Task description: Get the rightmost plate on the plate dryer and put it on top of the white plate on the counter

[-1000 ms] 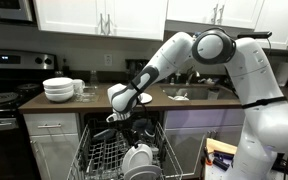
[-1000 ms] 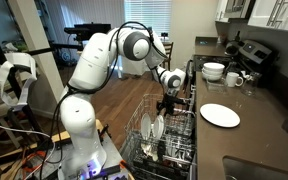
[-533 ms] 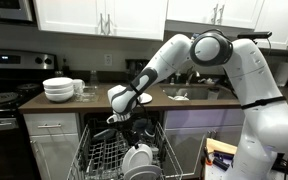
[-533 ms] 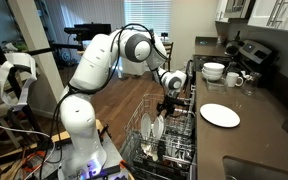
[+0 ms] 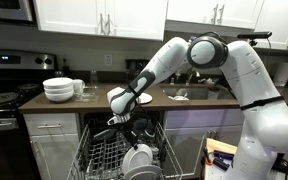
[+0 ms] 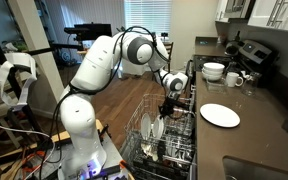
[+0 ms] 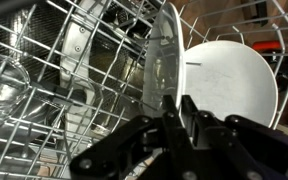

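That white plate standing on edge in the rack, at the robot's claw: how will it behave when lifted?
The plate looks like glossy ceramic, so probably stiff but slippery, and breakable if dropped. The gripper seems to pinch only its thin rim, so it may swing. The rack tines beside it could snag it.

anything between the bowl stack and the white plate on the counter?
Yes. In an exterior view the counter has a white mug and clear glassware between the bowl stack and the white plate.
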Controlling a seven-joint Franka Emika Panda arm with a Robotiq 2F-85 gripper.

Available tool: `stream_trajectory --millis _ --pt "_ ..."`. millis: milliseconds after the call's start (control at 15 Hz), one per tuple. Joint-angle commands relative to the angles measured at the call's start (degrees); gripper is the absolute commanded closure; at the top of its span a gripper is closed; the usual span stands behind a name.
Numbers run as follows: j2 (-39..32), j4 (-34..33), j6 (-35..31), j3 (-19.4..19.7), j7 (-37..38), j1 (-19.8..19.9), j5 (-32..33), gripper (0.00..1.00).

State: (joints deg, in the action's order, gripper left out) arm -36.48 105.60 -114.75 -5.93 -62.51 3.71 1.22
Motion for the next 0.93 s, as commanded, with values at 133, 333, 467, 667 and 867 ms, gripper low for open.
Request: stream_trajectory --millis 133,333,467,667,867 --pt "-0.9 -3.9 9.6 -1.0 1.0 1.1 -4.7 0.98" --pt "-1.1 -5.0 12.0 -0.9 1.4 1.0 -6.2 0.98" --pt "-1.1 -5.5 13.0 -0.8 1.7 0.9 -6.9 0.98" --pt "-0.2 -5.8 14.8 -0.7 3.6 0.8 -7.9 0.98" --pt "0.8 -5.6 16.2 -0.7 7.0 0.4 -8.5 0.98"
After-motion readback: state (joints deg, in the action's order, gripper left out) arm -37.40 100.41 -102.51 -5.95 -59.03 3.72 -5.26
